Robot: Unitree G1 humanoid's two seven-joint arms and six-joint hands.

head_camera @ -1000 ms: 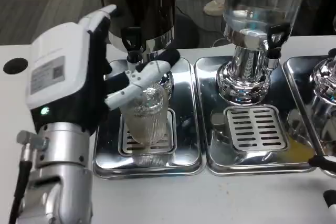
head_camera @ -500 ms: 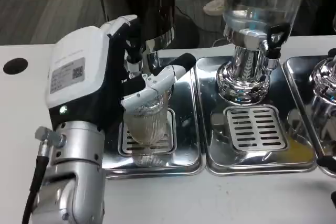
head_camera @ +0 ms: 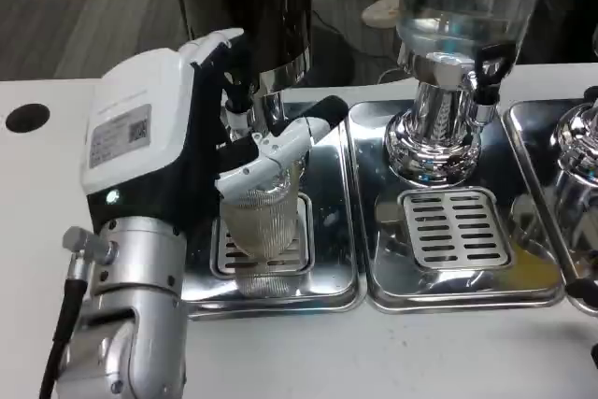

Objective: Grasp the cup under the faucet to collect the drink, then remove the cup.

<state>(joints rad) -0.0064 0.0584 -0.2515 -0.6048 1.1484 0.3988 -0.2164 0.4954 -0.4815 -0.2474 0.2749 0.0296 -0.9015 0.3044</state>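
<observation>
Left hand [head_camera: 177,137] is at the faucet handle
Cup upright just right of its palm, fingers above the rim, faucet [head_camera: 237,100] directly above.

— What carries it all?
— A white bench [head_camera: 37,221] spanning the frame's lower half.
— And directly on it?
— Shiny steel drip trays side by side: left tray [head_camera: 332,221], middle tray [head_camera: 448,292], another [head_camera: 533,133] at the right edge. A black round spot [head_camera: 26,118] sits at far left.
</observation>
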